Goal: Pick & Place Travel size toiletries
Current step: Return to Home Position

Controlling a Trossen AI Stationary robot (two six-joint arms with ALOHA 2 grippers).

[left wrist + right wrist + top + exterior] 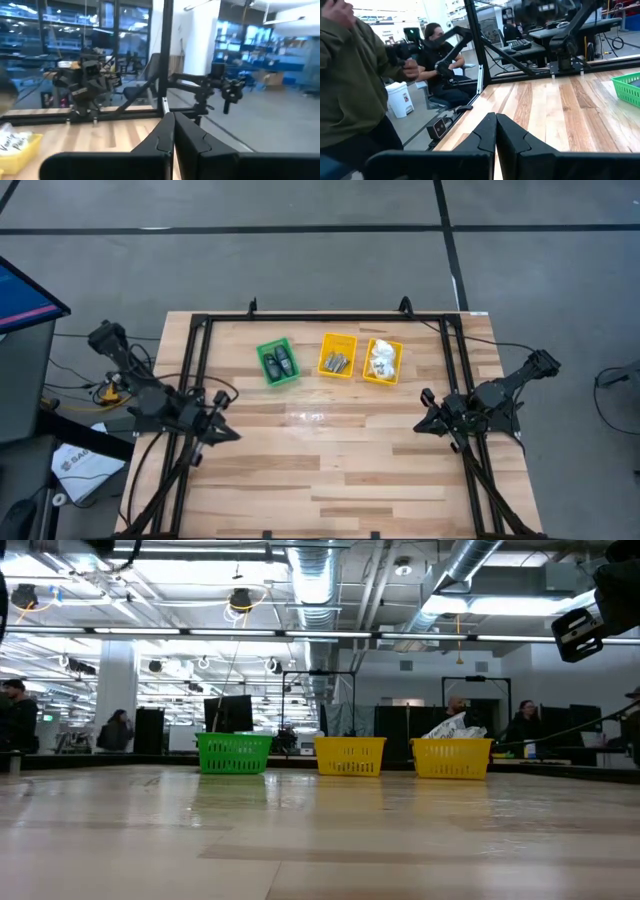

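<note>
Filling slotted yellow bin (451,764): crinkly packets (454,730)

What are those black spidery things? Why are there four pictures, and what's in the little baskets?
The spidery things are two dark robot arms, one at each side of a wooden table. One picture looks straight down from above. One looks across from table height. The other two come from cameras on the arms' wrists. In those you can see each arm's pincher, the left gripper and the right gripper. Both are closed and hold nothing.

Three small plastic bins stand in a row on the table. The green bin holds two dark grey oval toiletries. The middle yellow bin holds thin silver toiletries. The other yellow bin holds crinkly white packets.
</note>
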